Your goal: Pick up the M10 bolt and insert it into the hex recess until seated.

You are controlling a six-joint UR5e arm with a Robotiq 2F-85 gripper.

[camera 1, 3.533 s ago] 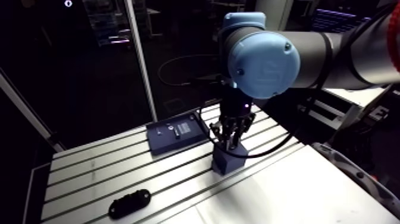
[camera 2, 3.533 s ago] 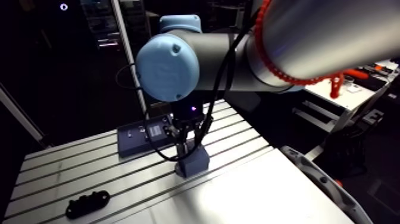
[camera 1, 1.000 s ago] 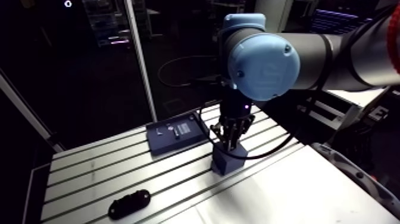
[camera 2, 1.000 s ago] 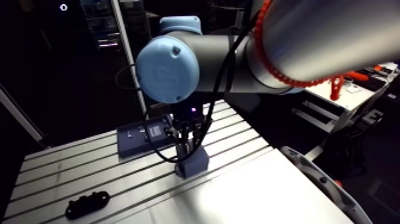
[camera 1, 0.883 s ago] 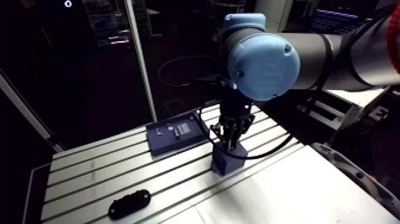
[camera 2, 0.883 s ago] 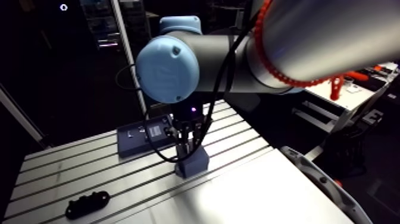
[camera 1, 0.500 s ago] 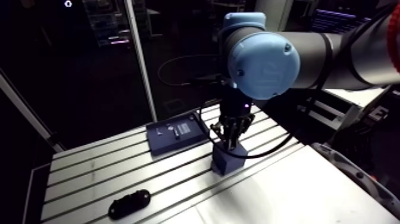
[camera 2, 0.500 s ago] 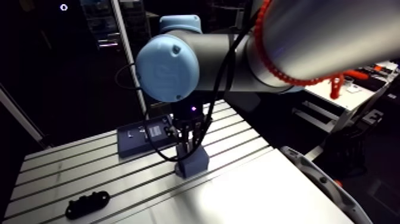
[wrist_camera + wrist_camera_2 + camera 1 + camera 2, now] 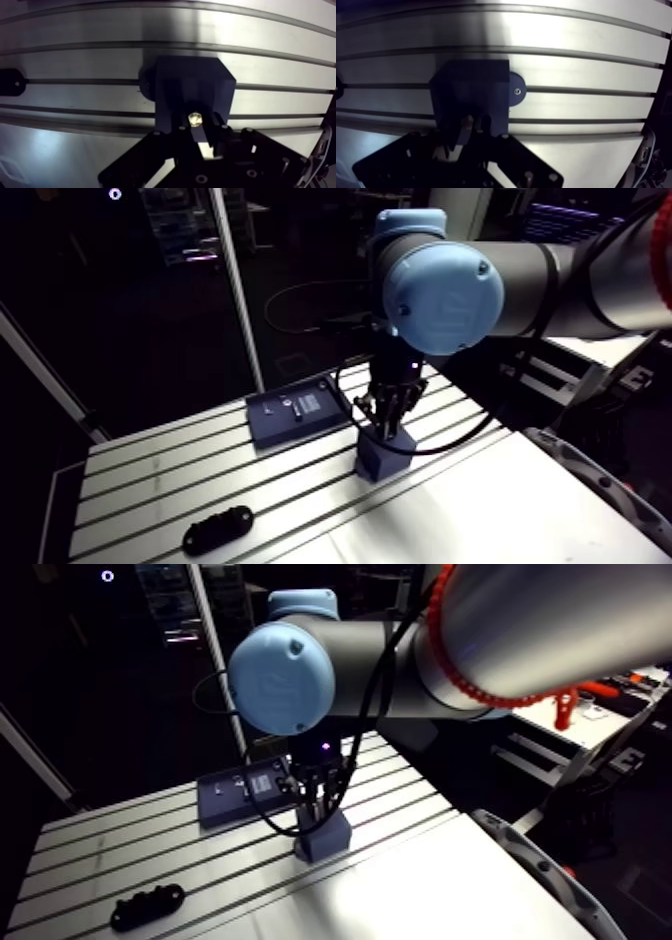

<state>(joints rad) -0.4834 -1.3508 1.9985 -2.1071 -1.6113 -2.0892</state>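
Currently the gripper (image 9: pixel 197 132) is drawn in narrow around the bolt (image 9: pixel 194 118), whose brassy six-sided head shows between the two fingers (image 9: pixel 222 135), right over the near edge of the dark blue block (image 9: pixel 192 82). In the arm view the block sits at the centre of the frame on the slotted table (image 9: pixel 150 473), with a flat blue plate (image 9: pixel 297 410) just up and left of it and a black part (image 9: pixel 217 528) at the lower left, well apart. The recess is hidden under bolt and fingers, so how deep the bolt sits cannot be read. The risk, as I judge it, is a jam: if the hex flats are turned off the recess or the bolt leans in the grip, pressing down could wedge it, slide it between the fingers, or shove the block along the table. Letting go early would leave it perched and liable to tip out.
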